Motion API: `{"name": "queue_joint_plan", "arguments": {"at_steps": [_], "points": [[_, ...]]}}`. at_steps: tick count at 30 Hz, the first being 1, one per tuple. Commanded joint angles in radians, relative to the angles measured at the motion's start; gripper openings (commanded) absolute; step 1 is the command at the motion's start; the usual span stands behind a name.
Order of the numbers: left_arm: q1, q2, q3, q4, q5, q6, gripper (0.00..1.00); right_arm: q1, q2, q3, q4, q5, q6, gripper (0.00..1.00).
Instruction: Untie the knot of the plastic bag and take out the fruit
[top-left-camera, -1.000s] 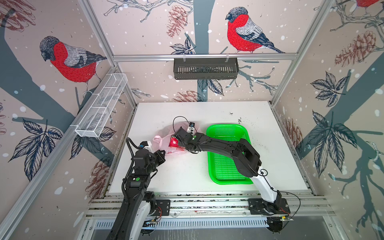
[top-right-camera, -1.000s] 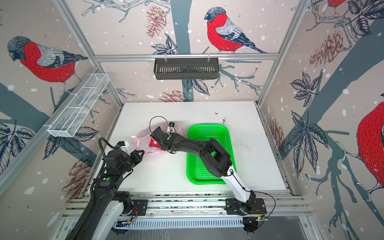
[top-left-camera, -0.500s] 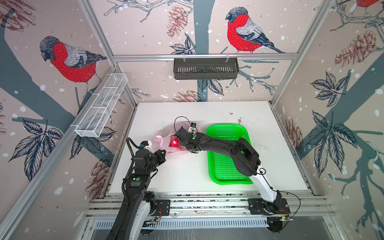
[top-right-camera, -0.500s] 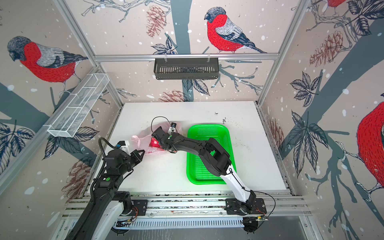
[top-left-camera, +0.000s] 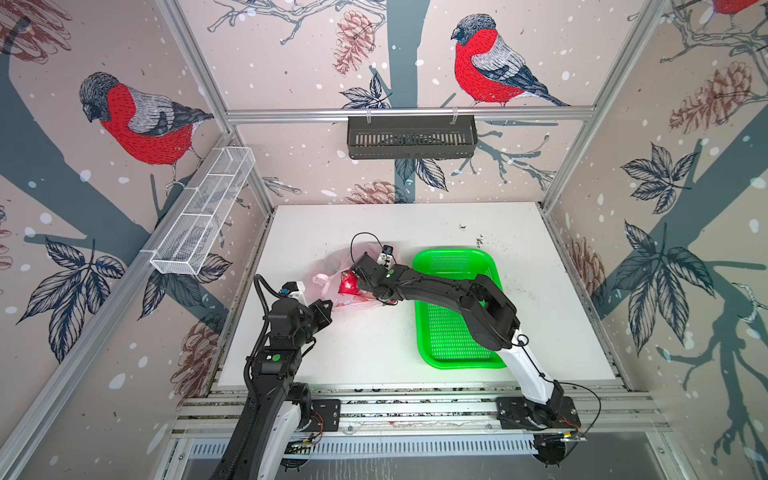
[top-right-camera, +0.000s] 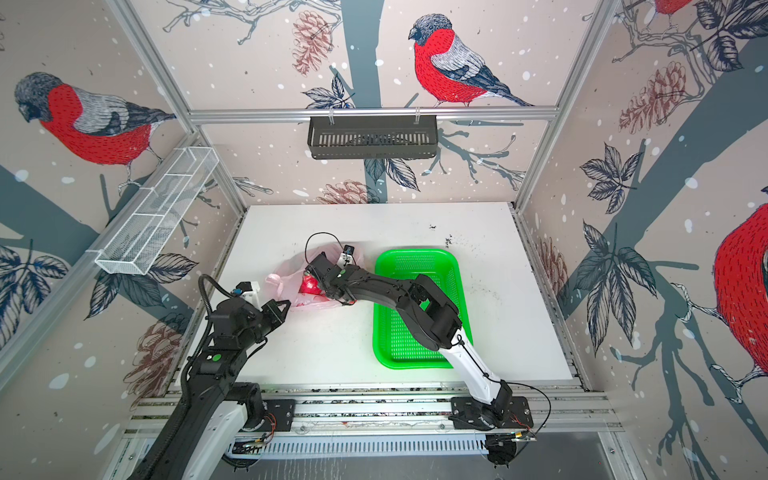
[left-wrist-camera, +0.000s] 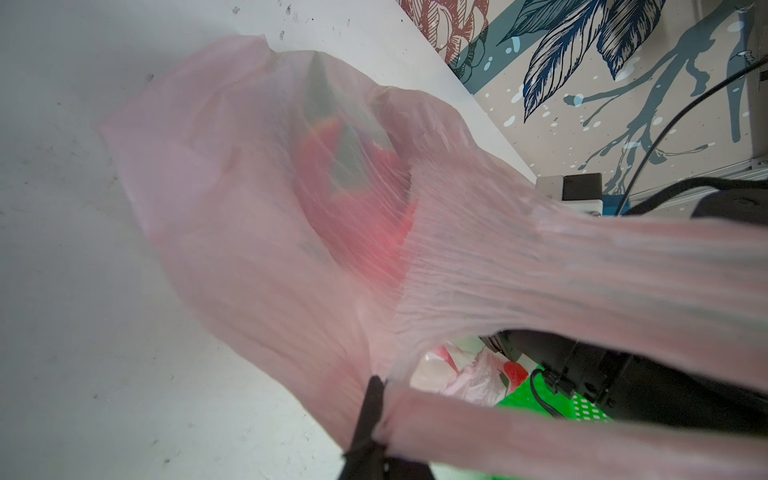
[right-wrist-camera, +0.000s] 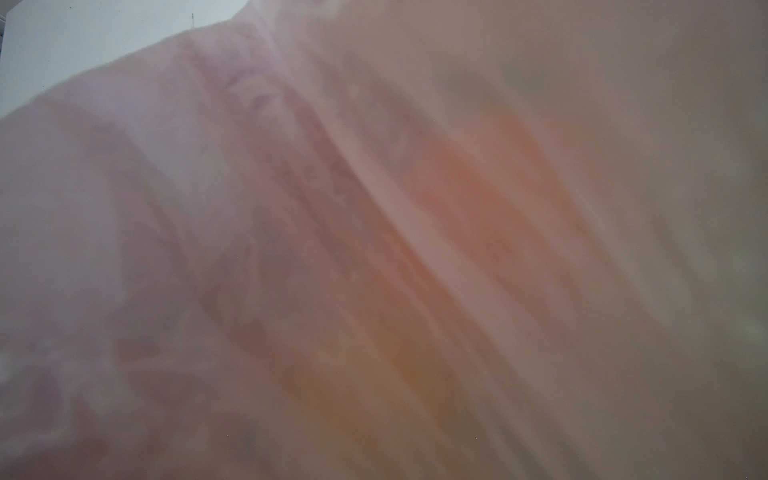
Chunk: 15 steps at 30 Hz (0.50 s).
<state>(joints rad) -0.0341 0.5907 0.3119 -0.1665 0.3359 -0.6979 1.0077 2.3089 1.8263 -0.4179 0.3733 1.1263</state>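
The plastic bag (top-left-camera: 332, 266) lies crumpled on the white table, left of centre in both top views. My left gripper (top-left-camera: 328, 307) is shut on one of its pink handle strips (left-wrist-camera: 478, 419) and holds it taut. A red dragon fruit (top-left-camera: 348, 284) shows in the bag's mouth and also through the plastic (left-wrist-camera: 345, 199). My right gripper (top-left-camera: 356, 282) reaches into the bag next to this fruit. Its fingertips are hidden, and pink plastic (right-wrist-camera: 374, 249) fills the right wrist view. The knot is hidden.
A bright green basket (top-left-camera: 457, 363) sits right of the bag, partly under my right arm (top-left-camera: 457, 291). A black rack (top-left-camera: 411, 137) hangs on the back wall. A white wire shelf (top-left-camera: 199, 220) runs along the left wall.
My right gripper has edged slightly to the right at the bag's mouth. The left arm and the strip it holds have stayed put.
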Motion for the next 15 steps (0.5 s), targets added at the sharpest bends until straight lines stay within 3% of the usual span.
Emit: {"name": "queue_joint_plan", "arguments": {"at_steps": [1,15], "points": [[-0.001,0.001,-0.004,0.042,-0.002,0.015,0.0,-0.001,0.004,0.001,0.0,-0.004,0.007,0.8],[-0.001,0.003,-0.003,0.044,-0.005,0.018,0.0,-0.004,-0.011,-0.018,0.016,-0.009,0.001,0.71]]}}
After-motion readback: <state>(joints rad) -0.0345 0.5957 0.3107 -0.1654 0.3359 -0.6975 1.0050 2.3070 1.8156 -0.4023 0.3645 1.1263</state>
